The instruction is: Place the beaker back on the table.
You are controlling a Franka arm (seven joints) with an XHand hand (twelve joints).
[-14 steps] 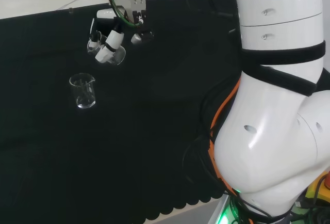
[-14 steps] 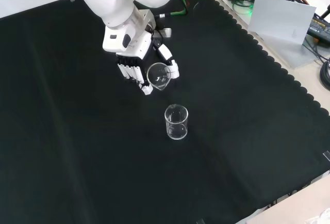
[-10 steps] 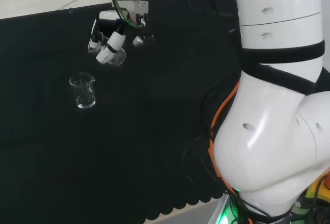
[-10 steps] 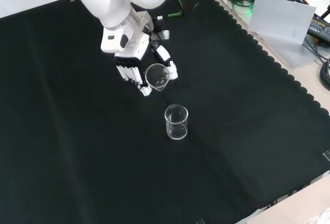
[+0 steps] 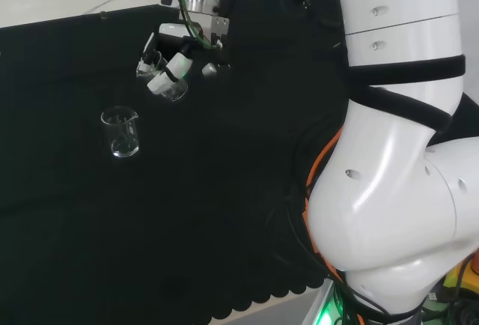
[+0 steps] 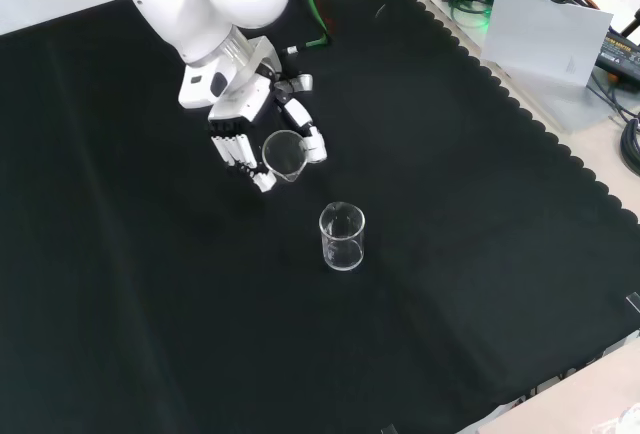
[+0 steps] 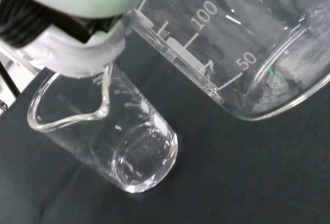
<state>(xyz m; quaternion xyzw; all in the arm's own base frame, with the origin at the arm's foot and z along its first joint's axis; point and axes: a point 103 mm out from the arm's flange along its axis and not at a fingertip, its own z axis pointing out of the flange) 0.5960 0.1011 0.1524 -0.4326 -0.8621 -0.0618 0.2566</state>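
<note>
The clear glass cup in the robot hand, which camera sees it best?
The front view: the clear glass beaker shows whole, tilted, gripped by the black and white robot hand. The wrist view shows its marked wall and base close up. In the head view it is half hidden by fingers.

Clear glass beaker (image 6: 283, 154) with printed graduations: you see it tilted, held above black cloth (image 6: 460, 214), near upright second beaker (image 6: 342, 237).

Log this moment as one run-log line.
hand: shut on held beaker | held beaker: tilted, above cloth | second beaker: upright on cloth | placement: not yet done
</note>
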